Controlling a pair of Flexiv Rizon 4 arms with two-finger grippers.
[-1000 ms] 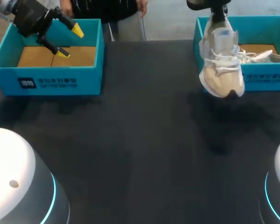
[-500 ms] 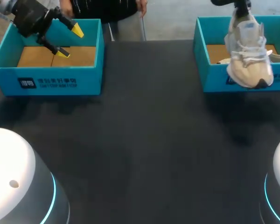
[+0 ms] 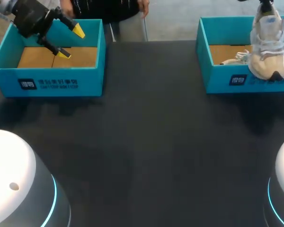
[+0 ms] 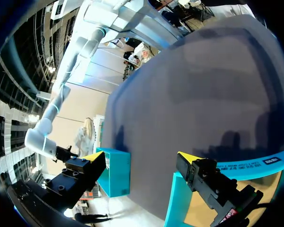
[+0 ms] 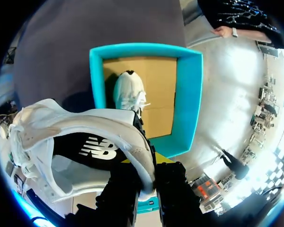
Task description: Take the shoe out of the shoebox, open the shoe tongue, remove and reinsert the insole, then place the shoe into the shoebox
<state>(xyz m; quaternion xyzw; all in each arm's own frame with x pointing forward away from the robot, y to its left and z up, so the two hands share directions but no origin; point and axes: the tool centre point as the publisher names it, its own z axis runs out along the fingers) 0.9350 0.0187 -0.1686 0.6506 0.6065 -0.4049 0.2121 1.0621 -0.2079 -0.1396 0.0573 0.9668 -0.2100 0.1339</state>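
A white shoe (image 3: 269,45) hangs toe-down from my right gripper (image 5: 149,165), which is shut on its heel collar. It hangs above the right teal shoebox (image 3: 227,82), over the box's right part. In the right wrist view the shoe (image 5: 75,137) sticks out to the left of the fingers, and the shoebox (image 5: 189,94) lies below it. A second white shoe (image 5: 129,92) lies inside that box, partly seen in the head view (image 3: 237,58). My left gripper (image 3: 70,42) is open and holds nothing, above the left teal shoebox (image 3: 52,82).
The left shoebox shows only its brown cardboard floor (image 3: 85,56). In the left wrist view my left gripper (image 4: 141,158) hangs over that box's teal wall (image 4: 116,172). The dark tabletop (image 3: 146,142) spreads between and in front of the two boxes.
My right arm has carried the shoe to the right and further back, from in front of the right box's left corner to above the box. The left arm has not moved.
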